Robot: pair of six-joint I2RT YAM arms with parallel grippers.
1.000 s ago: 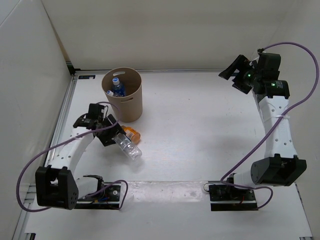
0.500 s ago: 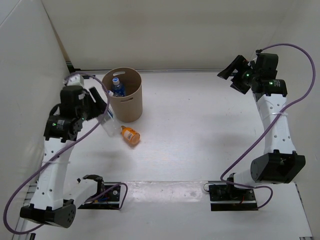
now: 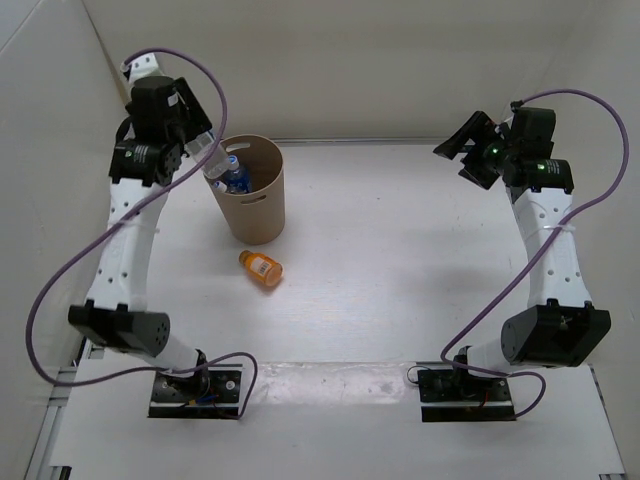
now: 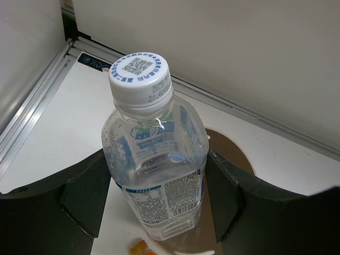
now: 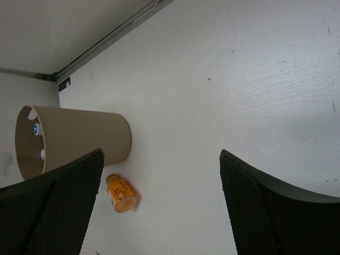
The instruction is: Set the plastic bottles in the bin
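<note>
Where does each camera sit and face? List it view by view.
Top external: fixed above and behind, looking down on the table; left arm and right arm show whole.
Left wrist: on the raised left arm, looking along its fingers at the held bottle, bin behind it.
Right wrist: on the raised right arm, looking down across the table past its open fingers.
Shared: top and right wrist both show the bin and orange bottle.

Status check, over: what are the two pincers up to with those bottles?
Left pincer shut on clear bottle, over the bin rim. Right pincer open, empty, far right. Orange bottle lying on table. Nothing blocking the bin.
</note>
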